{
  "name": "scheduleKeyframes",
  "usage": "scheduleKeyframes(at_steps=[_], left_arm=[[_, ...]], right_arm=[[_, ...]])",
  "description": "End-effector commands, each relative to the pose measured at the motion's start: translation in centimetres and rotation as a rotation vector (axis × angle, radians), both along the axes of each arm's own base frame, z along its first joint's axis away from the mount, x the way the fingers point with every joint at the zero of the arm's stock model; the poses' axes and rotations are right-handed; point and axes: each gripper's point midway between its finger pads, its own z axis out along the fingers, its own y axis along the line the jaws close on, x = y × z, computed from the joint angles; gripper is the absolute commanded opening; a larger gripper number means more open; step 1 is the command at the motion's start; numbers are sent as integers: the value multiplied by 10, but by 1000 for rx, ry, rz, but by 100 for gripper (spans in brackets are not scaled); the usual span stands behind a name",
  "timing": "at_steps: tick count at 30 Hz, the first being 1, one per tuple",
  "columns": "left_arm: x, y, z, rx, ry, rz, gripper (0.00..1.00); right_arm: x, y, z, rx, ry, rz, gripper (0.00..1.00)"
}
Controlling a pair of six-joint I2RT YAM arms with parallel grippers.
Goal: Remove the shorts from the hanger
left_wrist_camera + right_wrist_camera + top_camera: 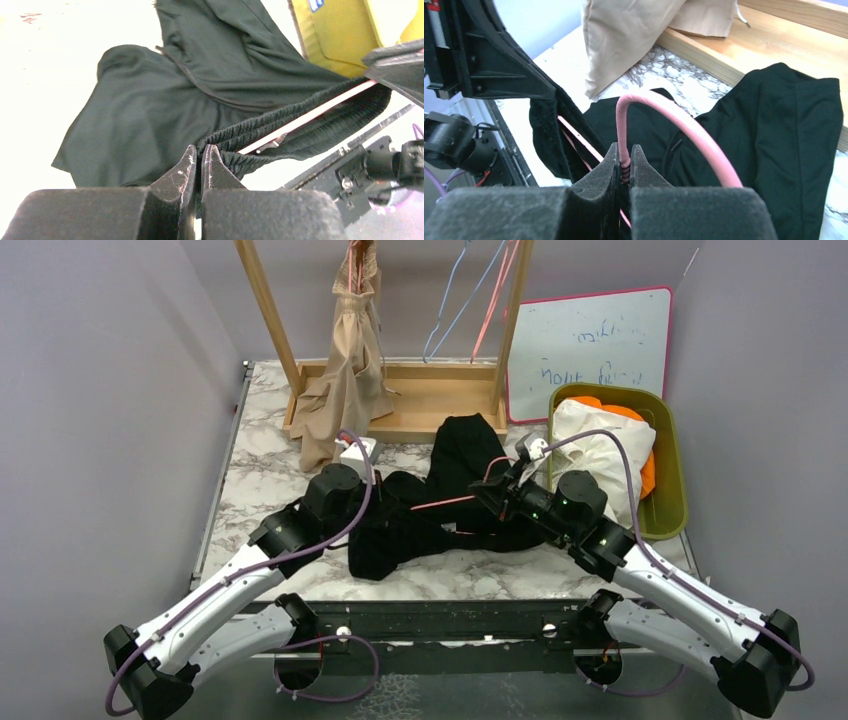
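Observation:
The black shorts [455, 465] lie crumpled on the marble table, with a pink hanger [445, 503] threaded through their ribbed waistband [280, 131]. My left gripper [201, 150] is shut, pinching the near edge of that waistband. My right gripper [624, 162] is shut on the hanger's wound neck, just below the pink hook [684, 130]. The hanger's bar [310, 116] runs across between the two grippers. Tan shorts [350, 370] hang from the wooden rack at the back. White shorts [600, 450] and orange shorts [612, 408] lie in the bin.
A yellow-green bin [672, 455] stands at the right of the table. The wooden rack's base [430, 400] crosses the back, with an empty blue hanger [450, 300] and an empty pink hanger [495, 300] above it. A whiteboard [590, 340] leans behind the bin.

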Motion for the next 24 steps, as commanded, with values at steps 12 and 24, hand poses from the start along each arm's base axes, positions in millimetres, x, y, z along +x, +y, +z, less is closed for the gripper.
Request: scheduleKeyframes(at_steps=[12,24], left_arm=[[7,94,-9,101,-15,475,0],[-4,50,-4,-8,-19,233,6]], right_arm=[[11,-49,28,137,-66,-266,1],[6,-32,27,153,-16,-187,1]])
